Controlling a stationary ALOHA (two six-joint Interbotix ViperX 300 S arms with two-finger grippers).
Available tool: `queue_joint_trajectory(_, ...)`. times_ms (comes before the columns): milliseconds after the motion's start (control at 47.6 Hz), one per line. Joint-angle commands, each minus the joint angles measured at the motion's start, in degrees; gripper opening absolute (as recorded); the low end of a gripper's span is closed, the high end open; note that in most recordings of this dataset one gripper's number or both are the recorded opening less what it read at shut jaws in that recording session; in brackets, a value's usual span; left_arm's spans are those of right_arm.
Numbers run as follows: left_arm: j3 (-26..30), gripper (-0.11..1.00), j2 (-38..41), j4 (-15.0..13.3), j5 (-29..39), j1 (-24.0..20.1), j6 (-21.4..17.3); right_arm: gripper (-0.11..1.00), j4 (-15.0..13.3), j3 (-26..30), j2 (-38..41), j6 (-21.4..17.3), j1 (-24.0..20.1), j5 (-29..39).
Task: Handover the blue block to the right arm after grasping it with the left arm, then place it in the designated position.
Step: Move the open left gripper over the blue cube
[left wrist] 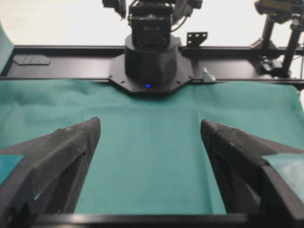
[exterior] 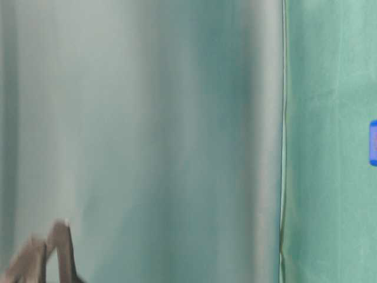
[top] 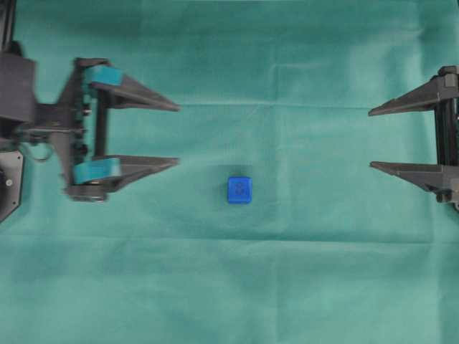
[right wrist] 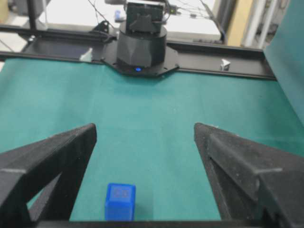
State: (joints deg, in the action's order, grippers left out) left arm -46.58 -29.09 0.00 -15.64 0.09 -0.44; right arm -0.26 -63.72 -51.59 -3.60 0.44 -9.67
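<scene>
Black fingers (left wrist: 61, 156) fill the bottom of your left wrist view, spread wide with only green cloth (left wrist: 152, 142) between them; so the left gripper (top: 176, 135) is apart and empty, and nothing of the task is done yet. You have the blue block (top: 239, 190) sitting on the cloth between the two arms, apart from both and a little below the left gripper's line in the overhead view; the grasp, the handover and the placing are all left. Your right gripper (top: 371, 138) is equally wide open and holds nothing. Only the right wrist view shows the block (right wrist: 120, 201) close up; the left wrist view misses it entirely; the table-level view is mostly blur, with what may be the block at its right edge.
</scene>
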Motion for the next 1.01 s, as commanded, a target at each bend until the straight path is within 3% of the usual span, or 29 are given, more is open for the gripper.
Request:
queue_joint_trajectory(0,4.1,1.0,3.1,0.1,-0.6,-0.2,-0.1,0.94,-0.2,1.4,0.4,0.1,0.2,-0.4)
queue_joint_trajectory(357,13.4,1.0,12.1,0.1,3.2,-0.1,0.2,0.94,-0.2,1.3,1.1,0.1,0.2,-0.7)
queue_joint_trajectory(735,16.9,1.0,14.7,0.1,9.2,-0.2,0.6,0.94,-0.2,1.3,1.1,0.1,0.3,-0.9)
queue_joint_trajectory(818,17.9,1.0,15.4,0.0,12.6,-0.2,0.9,0.94,-0.2,1.3,1.1,0.1,0.2,-0.9)
queue_joint_trajectory(986,24.5,1.0,19.1,-0.1,28.3,-0.2,1.7,0.94,-0.2,1.3,1.1,0.0,0.2,-0.9)
